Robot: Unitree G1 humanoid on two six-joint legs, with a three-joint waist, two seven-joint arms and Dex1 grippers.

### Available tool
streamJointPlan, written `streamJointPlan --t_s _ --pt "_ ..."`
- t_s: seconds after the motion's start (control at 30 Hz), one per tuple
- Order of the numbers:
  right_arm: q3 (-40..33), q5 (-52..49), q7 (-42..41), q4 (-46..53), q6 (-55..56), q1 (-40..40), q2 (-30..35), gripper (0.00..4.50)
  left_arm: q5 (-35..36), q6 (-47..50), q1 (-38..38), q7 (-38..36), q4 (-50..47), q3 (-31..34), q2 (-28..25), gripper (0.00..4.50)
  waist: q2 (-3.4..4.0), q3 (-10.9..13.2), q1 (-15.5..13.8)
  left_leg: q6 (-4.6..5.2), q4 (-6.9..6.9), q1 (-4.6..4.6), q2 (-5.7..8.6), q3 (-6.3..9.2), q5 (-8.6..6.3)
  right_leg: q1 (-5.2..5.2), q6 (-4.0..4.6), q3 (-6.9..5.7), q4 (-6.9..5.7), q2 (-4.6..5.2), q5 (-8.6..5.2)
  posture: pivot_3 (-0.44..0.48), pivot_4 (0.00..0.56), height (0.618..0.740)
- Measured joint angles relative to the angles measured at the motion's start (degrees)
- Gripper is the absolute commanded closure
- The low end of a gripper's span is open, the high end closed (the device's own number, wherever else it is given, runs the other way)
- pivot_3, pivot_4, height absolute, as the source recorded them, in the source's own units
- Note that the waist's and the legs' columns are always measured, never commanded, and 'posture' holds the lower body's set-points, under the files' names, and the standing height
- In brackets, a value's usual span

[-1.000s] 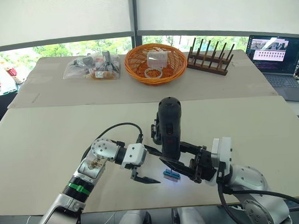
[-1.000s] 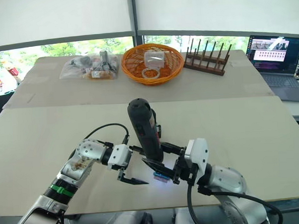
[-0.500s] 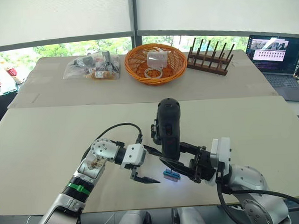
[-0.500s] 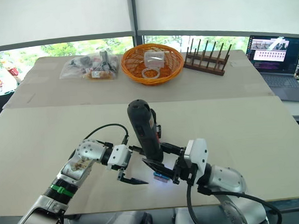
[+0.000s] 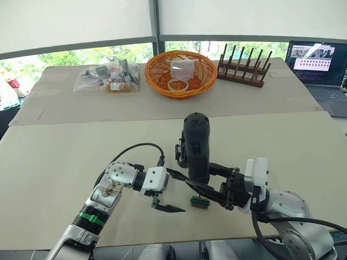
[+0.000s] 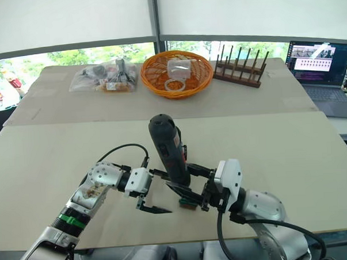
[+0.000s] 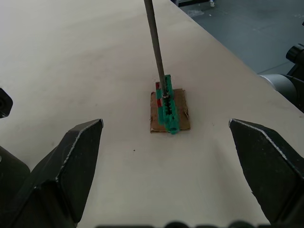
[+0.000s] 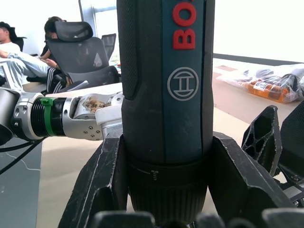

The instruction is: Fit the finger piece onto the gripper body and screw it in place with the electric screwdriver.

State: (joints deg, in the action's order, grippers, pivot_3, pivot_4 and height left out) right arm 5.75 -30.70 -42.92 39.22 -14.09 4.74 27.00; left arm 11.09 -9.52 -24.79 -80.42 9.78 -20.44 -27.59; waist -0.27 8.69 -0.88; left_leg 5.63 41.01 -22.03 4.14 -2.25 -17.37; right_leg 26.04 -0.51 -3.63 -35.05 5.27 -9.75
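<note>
The right gripper held the electric screwdriver upright near the front edge of the bench, its fingers clamped around the lower barrel. The thin metal bit ran down onto a small green block, which rested on a brown rectangular pad lying flat on the bench. The bit tip met the top of the block. The left gripper stood just beside the block on its left side, with its fingers spread wide apart and holding nothing. Along the far edge of the bench were a clear bag of parts, an orange woven basket, a wooden peg rack and a laptop at the far right corner.
</note>
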Motion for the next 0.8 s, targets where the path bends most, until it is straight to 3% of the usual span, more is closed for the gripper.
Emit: streamJointPlan --t_s 0.27,0.43,0.57,0.8 --pt "-4.8 -9.4 3.9 4.3 -7.5 -7.0 4.2 2.59 0.4 3.2 4.6 2.6 -3.7 3.0 -4.7 0.00 0.00 0.0 0.3 -0.01 -0.04 0.00 -0.06 0.00 0.00 0.06 0.01 0.10 0.02 0.17 0.00 0.000 0.150 0.740" --pt "-8.4 -18.0 8.5 4.4 -13.0 -15.5 6.1 2.59 2.8 10.7 8.0 9.1 -8.2 8.8 -6.1 0.00 0.00 0.0 -0.1 -0.01 -0.02 -0.02 -0.06 0.03 -0.01 0.02 0.01 0.13 0.04 0.23 0.00 0.000 0.150 0.740" --pt "-9.1 -21.0 9.3 3.9 -14.9 -19.4 6.7 2.59 3.6 15.7 6.9 16.3 -8.4 11.9 -3.2 0.00 -0.01 0.0 -0.5 0.02 -0.01 -0.01 0.01 0.04 -0.01 -0.02 0.00 0.07 0.03 0.11 0.01 0.000 0.150 0.740" --pt "-9.0 -21.8 8.6 1.7 -16.0 -21.4 6.9 2.59 -0.3 14.0 4.7 23.0 -3.5 9.5 4.0 0.00 -0.01 0.0 -0.5 0.02 0.01 -0.03 0.02 0.00 -0.01 -0.01 -0.01 -0.01 -0.01 0.10 0.02 0.000 0.150 0.740"
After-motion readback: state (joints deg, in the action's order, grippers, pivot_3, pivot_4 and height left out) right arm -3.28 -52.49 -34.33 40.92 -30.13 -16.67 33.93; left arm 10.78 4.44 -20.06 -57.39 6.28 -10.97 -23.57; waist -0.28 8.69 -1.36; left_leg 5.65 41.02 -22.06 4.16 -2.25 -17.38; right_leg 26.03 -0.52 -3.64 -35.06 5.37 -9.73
